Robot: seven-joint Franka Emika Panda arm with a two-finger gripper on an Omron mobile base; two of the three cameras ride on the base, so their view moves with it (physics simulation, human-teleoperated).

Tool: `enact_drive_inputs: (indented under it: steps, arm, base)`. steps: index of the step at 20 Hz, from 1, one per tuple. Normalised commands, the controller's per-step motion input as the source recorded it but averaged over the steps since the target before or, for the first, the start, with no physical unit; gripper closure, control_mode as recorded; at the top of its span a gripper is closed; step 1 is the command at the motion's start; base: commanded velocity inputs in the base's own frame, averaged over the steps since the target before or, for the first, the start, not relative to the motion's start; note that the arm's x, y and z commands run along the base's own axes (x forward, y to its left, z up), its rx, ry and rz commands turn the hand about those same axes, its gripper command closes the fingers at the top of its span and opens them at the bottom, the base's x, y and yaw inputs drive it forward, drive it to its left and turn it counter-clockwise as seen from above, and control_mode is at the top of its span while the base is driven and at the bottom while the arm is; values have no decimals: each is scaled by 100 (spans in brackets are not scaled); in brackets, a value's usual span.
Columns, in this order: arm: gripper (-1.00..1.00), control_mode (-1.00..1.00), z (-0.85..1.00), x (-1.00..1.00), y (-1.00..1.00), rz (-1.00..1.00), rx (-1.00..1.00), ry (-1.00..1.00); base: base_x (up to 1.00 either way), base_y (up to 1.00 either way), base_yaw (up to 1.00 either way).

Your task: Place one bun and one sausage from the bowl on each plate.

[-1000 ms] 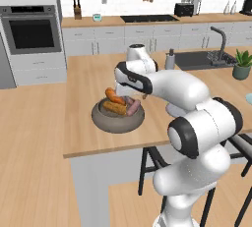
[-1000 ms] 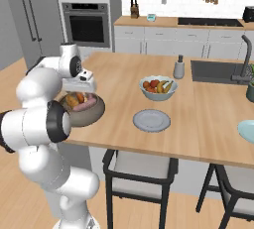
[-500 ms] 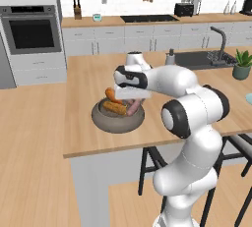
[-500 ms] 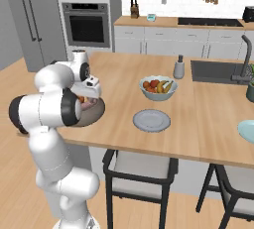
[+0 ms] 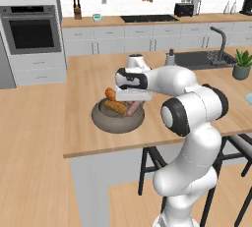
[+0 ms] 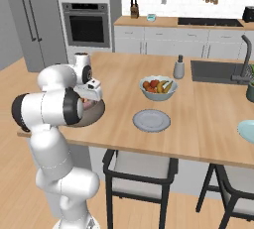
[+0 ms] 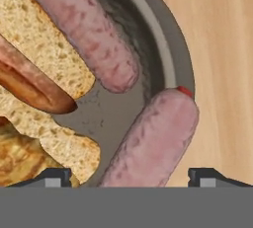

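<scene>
The dark bowl (image 5: 117, 122) sits near the counter's front edge and holds the food. In the hand view, two pinkish sausages lie by the bowl's rim (image 7: 170, 54): one sausage (image 7: 84, 29) above, the other sausage (image 7: 158, 138) below. A tan-crumbed bun (image 7: 44, 69) with a brown crust lies to their left, and a golden bun (image 7: 17, 158) lies at the lower left. My gripper (image 7: 131, 175) is open, low in the bowl, with its fingertips (image 7: 54, 175) either side of the lower sausage. From the left base view, the gripper (image 5: 133, 104) hangs over the bowl's right half. One pale plate (image 6: 151, 120) lies empty to the right.
A pale fruit bowl (image 6: 158, 87) stands behind the plate. A second plate (image 6: 248, 129) shows at the far right edge. A soap dispenser (image 6: 179, 67) and the sink (image 6: 218, 72) lie further back. Stools stand under the counter's front edge.
The arm has folded and the hand has come down into the bowl's right side. The jaws have narrowed slightly but remain apart.
</scene>
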Motion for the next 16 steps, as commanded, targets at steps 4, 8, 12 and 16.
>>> enact_drive_inputs:
  steps: [4,8,12,16]
  arm:
    - [-100,-100,-24,-4,-33,-12,0,0]
    - [-100,-100,-36,0,-10,-11,0,0]
    - [-100,-100,-57,0,0,-11,0,0]
    - [-100,-100,-43,0,-13,-14,0,0]
  base:
    - [0,0,0]
    - [0,0,0]
    - [0,0,0]
    - [0,0,0]
